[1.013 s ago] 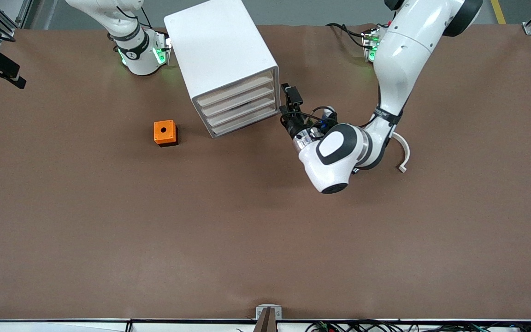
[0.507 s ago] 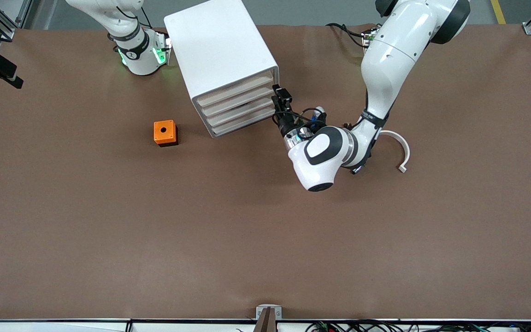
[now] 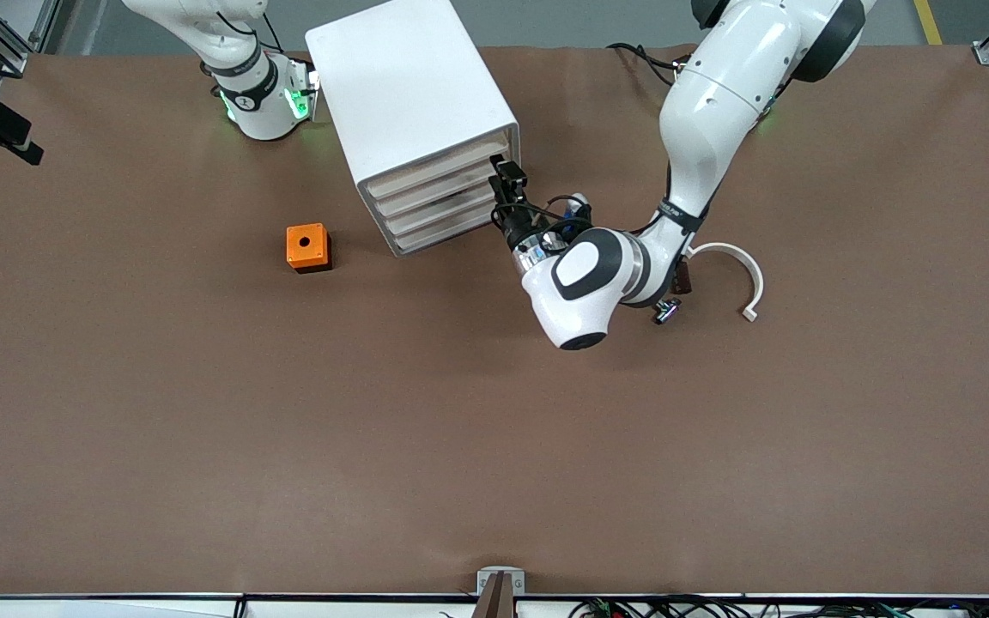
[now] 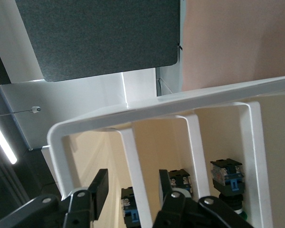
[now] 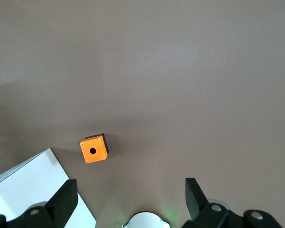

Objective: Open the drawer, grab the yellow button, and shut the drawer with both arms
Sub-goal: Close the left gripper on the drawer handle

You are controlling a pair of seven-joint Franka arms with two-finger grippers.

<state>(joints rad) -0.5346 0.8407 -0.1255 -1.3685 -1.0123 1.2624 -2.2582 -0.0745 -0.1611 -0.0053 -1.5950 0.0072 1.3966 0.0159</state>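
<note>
Now my left jaws [image 3: 501,174] stand parted at the cabinet [image 3: 413,103] front, level with its drawer [image 3: 452,196] edges, all four drawers shut. My right jaws [image 5: 133,199] hang wide above the table [image 3: 494,429], the orange cube [image 5: 94,148] below them. No button shows.

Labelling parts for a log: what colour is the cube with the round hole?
Orange, with a black hole in the cube; clearest in the front view.
</note>
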